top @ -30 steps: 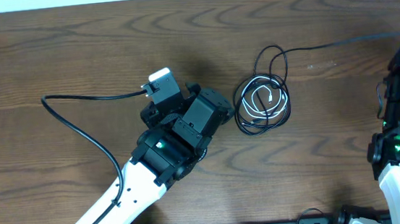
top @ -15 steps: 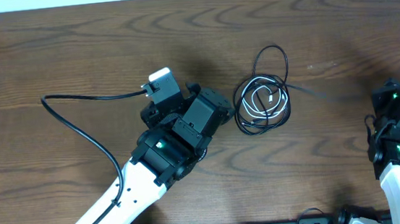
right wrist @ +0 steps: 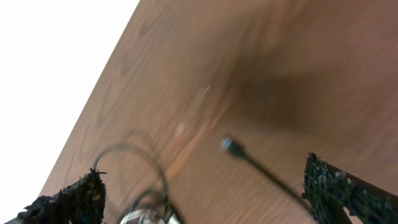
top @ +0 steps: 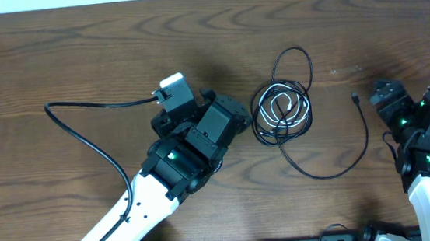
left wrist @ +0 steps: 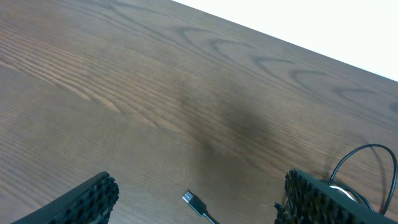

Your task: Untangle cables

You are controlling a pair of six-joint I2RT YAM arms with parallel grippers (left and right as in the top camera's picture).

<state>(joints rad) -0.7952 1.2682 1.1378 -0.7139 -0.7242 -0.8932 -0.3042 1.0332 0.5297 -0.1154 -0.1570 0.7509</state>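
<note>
One dark wood-grain table — blk cable & white cable on it.

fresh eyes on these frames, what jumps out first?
The knot of cables in the middle of the table: the white cable is coiled inside loops of the black cable. The black one's tail arcs out to the right, and its plug lies free just ahead of the wide-open right gripper. The bulky left arm sits close to the knot's left side.
</note>
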